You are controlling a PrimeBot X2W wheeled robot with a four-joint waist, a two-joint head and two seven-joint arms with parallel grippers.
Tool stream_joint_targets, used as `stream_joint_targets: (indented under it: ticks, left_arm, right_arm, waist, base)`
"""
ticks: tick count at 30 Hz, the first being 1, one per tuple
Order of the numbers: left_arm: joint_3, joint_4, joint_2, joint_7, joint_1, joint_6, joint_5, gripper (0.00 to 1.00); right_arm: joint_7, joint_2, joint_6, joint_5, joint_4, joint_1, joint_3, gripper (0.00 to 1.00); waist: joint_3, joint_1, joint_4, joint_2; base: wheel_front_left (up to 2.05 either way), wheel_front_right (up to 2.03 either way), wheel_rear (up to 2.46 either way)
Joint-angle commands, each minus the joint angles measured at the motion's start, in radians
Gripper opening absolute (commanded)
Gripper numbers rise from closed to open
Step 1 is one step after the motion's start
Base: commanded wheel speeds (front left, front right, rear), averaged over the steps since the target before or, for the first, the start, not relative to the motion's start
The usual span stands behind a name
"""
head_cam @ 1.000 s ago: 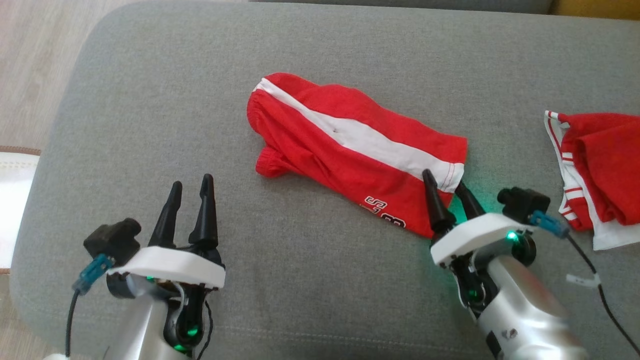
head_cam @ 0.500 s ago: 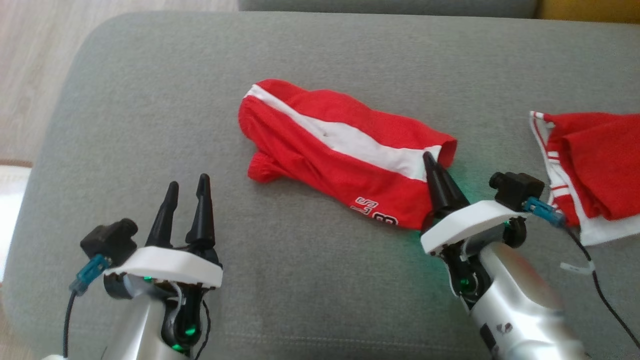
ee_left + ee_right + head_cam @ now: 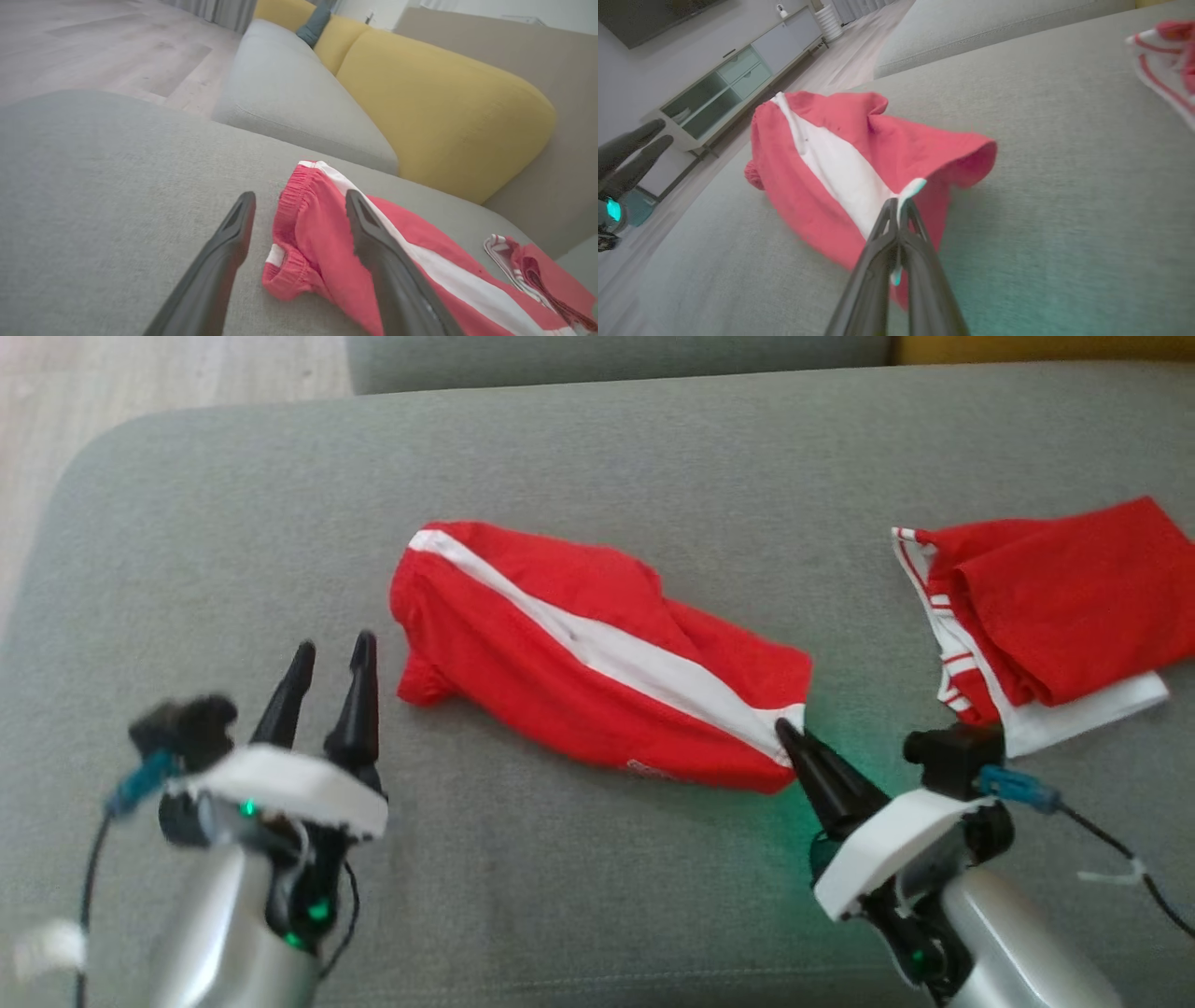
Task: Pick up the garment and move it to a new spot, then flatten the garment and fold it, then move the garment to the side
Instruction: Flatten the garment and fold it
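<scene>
The garment (image 3: 597, 663) is a pair of red shorts with a white side stripe, lying rumpled across the middle of the grey cushion (image 3: 597, 457). My right gripper (image 3: 789, 737) is shut on the garment's right hem at the end of the white stripe; the right wrist view shows that hem (image 3: 906, 191) lifted and pinched between the fingers, right gripper (image 3: 896, 207). My left gripper (image 3: 331, 658) stands open just left of the garment's elastic waistband, touching nothing. In the left wrist view the waistband (image 3: 292, 210) lies between and beyond the spread fingers, left gripper (image 3: 299, 200).
A second red and white garment (image 3: 1046, 607) lies folded at the cushion's right side. A yellow cushion (image 3: 444, 107) and another grey seat (image 3: 289, 98) stand behind. Wooden floor (image 3: 140, 373) lies past the cushion's left edge.
My right gripper has shut on the garment's right hem and lifted it, bunching the cloth. The head camera has shifted, so the whole scene sits differently.
</scene>
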Motion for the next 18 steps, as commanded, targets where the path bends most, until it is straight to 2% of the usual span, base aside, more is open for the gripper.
stream_joint_targets:
  ticks: [1,5,10,11,14,18]
  left_arm:
    - [0.017,-0.025,0.037,0.043,-0.079,-0.008,-0.012,1.00]
    - [0.007,-0.008,0.067,0.233,-0.186,-0.028,-0.111,1.00]
    - [0.009,0.044,0.130,0.488,-0.357,-0.032,-0.207,1.00]
    - [0.003,0.075,0.157,0.578,-0.416,-0.027,-0.220,1.00]
    - [-0.007,0.125,0.187,0.711,-0.484,-0.019,-0.245,1.00]
    - [-0.009,0.190,0.206,0.856,-0.555,0.016,-0.279,1.00]
  right_arm:
    - [0.009,-0.014,-0.001,-0.003,-0.056,-0.004,0.004,0.00]
    - [0.030,-0.026,-0.001,-0.016,-0.100,0.003,-0.009,0.00]
    - [0.050,-0.021,-0.001,-0.033,-0.114,-0.015,0.007,0.00]
    - [0.051,-0.021,-0.001,-0.037,-0.105,-0.020,0.010,0.00]
    - [0.047,-0.023,-0.001,-0.048,-0.089,-0.034,0.022,0.00]
    - [0.039,-0.020,-0.001,-0.049,-0.075,-0.058,0.039,0.00]
  waist:
    - [0.004,0.0000,-0.015,0.0000]
    - [0.018,0.0000,-0.029,0.0000]
    - [0.038,0.0000,-0.051,0.0000]
    - [0.046,0.0000,-0.060,0.0000]
    - [0.056,0.0000,-0.074,0.0000]
    - [0.069,0.0000,-0.090,0.0000]
  base:
    - [0.00,0.00,0.00]
    - [0.00,0.00,0.00]
    - [0.00,0.00,0.00]
    - [0.00,0.00,0.00]
    - [0.00,0.00,0.00]
    - [0.00,0.00,0.00]
